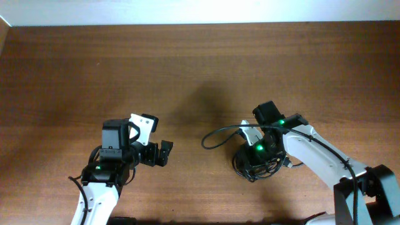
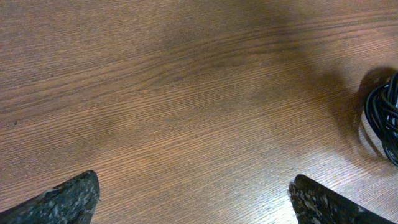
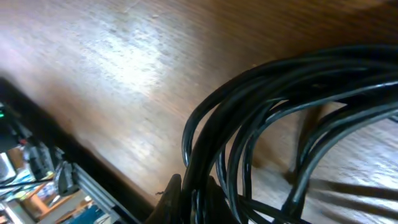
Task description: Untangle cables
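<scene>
The first separating step is being attempted: the cables [image 1: 245,170], bunched on the worktop's [image 1: 187,62] right side, are being gripped by the right end effector [image 1: 259,152]. The left end effector [image 1: 164,153] is being held open and empty, well apart. A counter-grip on the loose loop [image 1: 215,134] is probably being called for next.

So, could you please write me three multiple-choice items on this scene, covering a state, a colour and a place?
1. The left end effector is: A open and empty; B shut on something; C out of view.
2. The cables are: A white; B red; C black.
3. The cables lie: A by the left end effector; B by the right end effector; C far from both.
Answers: 1 A, its fingers stand apart with only table between; 2 C, every strand is black; 3 B, overhead they bunch at that end effector.
</scene>
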`<state>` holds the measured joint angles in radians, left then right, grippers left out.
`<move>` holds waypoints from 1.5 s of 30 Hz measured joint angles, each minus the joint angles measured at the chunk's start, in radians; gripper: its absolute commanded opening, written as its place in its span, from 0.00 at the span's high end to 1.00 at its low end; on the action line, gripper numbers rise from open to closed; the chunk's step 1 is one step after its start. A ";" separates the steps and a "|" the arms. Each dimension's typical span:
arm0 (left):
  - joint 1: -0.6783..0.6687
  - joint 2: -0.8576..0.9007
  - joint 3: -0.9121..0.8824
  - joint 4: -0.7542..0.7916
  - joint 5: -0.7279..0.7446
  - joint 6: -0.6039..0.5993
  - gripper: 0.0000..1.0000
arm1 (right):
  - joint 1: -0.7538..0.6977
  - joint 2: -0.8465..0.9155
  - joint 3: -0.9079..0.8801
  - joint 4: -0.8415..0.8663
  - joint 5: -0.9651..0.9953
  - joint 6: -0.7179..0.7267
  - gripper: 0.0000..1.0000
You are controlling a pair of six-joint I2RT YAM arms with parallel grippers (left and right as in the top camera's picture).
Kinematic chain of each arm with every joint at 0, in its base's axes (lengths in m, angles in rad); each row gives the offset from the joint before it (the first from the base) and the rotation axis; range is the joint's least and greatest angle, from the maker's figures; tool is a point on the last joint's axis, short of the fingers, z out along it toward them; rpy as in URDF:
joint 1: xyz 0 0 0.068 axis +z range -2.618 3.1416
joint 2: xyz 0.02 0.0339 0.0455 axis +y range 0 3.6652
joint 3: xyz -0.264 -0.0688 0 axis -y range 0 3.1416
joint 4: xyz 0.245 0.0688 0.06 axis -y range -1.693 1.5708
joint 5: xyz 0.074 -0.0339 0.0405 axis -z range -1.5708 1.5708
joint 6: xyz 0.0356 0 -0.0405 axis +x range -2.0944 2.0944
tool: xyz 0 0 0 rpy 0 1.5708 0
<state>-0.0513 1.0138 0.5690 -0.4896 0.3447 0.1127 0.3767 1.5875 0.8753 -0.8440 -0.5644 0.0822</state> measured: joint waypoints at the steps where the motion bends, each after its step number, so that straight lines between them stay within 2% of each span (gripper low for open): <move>1: 0.000 0.000 0.000 0.000 0.000 0.000 0.01 | 0.000 0.000 0.008 -0.015 -0.017 0.001 0.96; 5: 0.000 0.000 0.000 -0.001 -0.001 0.000 0.01 | 0.000 -0.027 0.117 -0.107 -0.073 0.001 0.96; 10: 0.000 0.073 0.000 0.000 0.006 0.000 0.01 | 0.000 -0.226 0.402 -0.203 -0.087 -0.107 0.96; 12: 0.000 0.079 0.000 0.010 0.034 0.000 0.01 | 0.000 -0.270 0.438 -0.201 -0.061 -0.121 0.96; 15: 0.000 0.074 0.000 0.124 0.246 0.001 0.01 | 0.000 -0.342 0.466 -0.197 -0.023 -0.138 0.96; 17: 0.000 0.066 0.005 0.318 0.533 -0.007 0.01 | 0.000 -0.353 0.468 -0.201 -0.016 -0.138 0.96; 18: -0.001 0.063 0.008 0.399 0.616 -0.038 0.01 | 0.000 -0.354 0.468 -0.200 -0.014 -0.139 0.96; 20: -0.001 0.057 0.011 0.494 0.731 -0.154 0.01 | 0.000 -0.354 0.468 -0.208 -0.012 -0.139 0.96; 22: -0.001 0.056 0.011 0.553 0.775 -0.338 0.01 | 0.000 -0.354 0.468 -0.208 -0.012 -0.140 0.96; 25: -0.003 0.056 0.011 0.555 0.757 -0.601 0.01 | 0.000 -0.354 0.468 -0.201 -0.012 -0.140 0.96; 32: -0.103 0.056 0.011 0.555 0.668 -0.878 0.01 | 0.000 -0.353 0.468 -0.200 -0.012 -0.177 0.96; 40: -0.108 0.056 0.011 0.555 0.616 -1.520 0.01 | 0.198 -0.261 0.468 -0.150 -0.005 -0.269 0.96; 42: -0.110 0.056 0.011 0.555 0.633 -1.610 0.01 | 0.212 -0.229 0.468 -0.128 0.008 -0.270 0.96; 45: -0.110 0.056 0.011 0.555 0.643 -1.651 0.01 | 0.212 -0.219 0.468 -0.085 0.014 -0.270 0.96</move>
<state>-0.1616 1.0698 0.5800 0.0654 0.9878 -1.5379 0.5892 1.3689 1.3430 -0.9287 -0.5503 -0.1883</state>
